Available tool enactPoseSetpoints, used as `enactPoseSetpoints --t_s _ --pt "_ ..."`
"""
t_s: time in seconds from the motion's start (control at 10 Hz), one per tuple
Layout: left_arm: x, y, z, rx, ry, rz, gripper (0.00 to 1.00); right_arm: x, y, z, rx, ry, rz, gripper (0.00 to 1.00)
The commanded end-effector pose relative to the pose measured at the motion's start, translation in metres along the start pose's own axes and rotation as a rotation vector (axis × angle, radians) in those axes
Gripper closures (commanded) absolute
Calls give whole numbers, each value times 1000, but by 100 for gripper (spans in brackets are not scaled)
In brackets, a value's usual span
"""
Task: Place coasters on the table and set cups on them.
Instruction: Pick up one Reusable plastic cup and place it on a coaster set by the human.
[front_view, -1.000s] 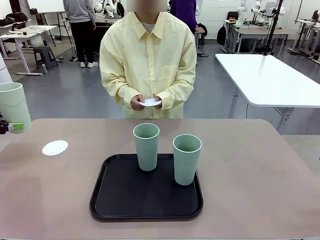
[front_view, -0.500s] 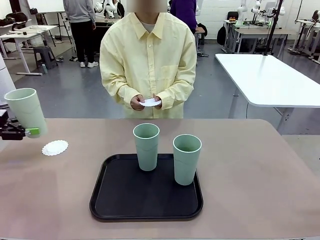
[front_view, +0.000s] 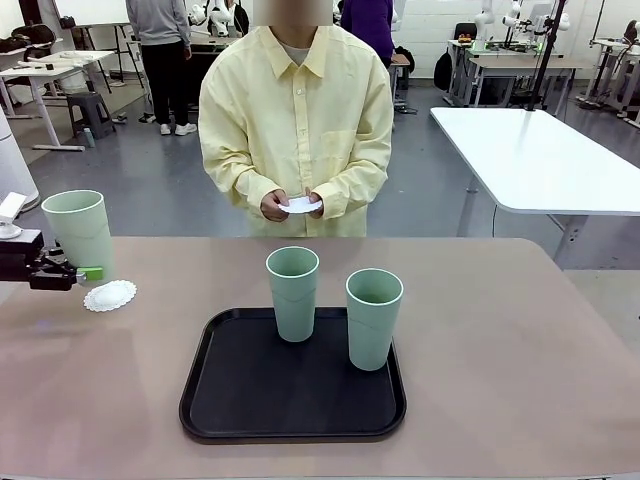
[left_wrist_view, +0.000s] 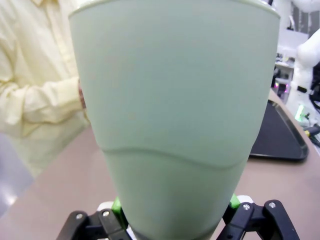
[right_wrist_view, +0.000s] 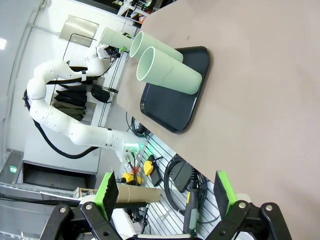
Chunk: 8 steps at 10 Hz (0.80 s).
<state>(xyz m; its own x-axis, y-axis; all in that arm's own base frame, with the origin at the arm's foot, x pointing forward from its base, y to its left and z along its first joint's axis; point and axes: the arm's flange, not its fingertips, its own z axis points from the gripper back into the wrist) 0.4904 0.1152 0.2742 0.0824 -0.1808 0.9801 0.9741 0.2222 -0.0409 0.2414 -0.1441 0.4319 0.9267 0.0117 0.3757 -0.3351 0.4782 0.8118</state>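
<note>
Three cups are showing: cup (front_view: 80, 230), cup (front_view: 292, 292), cup (front_view: 373, 318). One tray (front_view: 220, 400) is sitting under two. One coaster (front_view: 110, 295) is lying flat; another coaster (front_view: 300, 204), possibly more stacked, is being held by one person (front_view: 295, 120).

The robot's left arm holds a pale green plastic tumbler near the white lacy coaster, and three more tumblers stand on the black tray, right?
Not quite: two pale green plastic tumblers, not three, stand on the black rectangular tray, as the front view shows. The left gripper does hold another tumbler near the white scalloped round coaster.
</note>
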Motion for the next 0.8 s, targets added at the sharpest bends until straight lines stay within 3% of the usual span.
enactPoseSetpoints --t_s 0.0,0.6,0.7 --pt "7 -3 0 34 -32 23 21 0 0 0 8 -4 -1 0" --pt "-1 0 0 1 0 6 21 0 0 0 8 -4 -1 0" --pt "-7 11 3 -23 -55 -14 21 0 0 0 8 -4 -1 0"
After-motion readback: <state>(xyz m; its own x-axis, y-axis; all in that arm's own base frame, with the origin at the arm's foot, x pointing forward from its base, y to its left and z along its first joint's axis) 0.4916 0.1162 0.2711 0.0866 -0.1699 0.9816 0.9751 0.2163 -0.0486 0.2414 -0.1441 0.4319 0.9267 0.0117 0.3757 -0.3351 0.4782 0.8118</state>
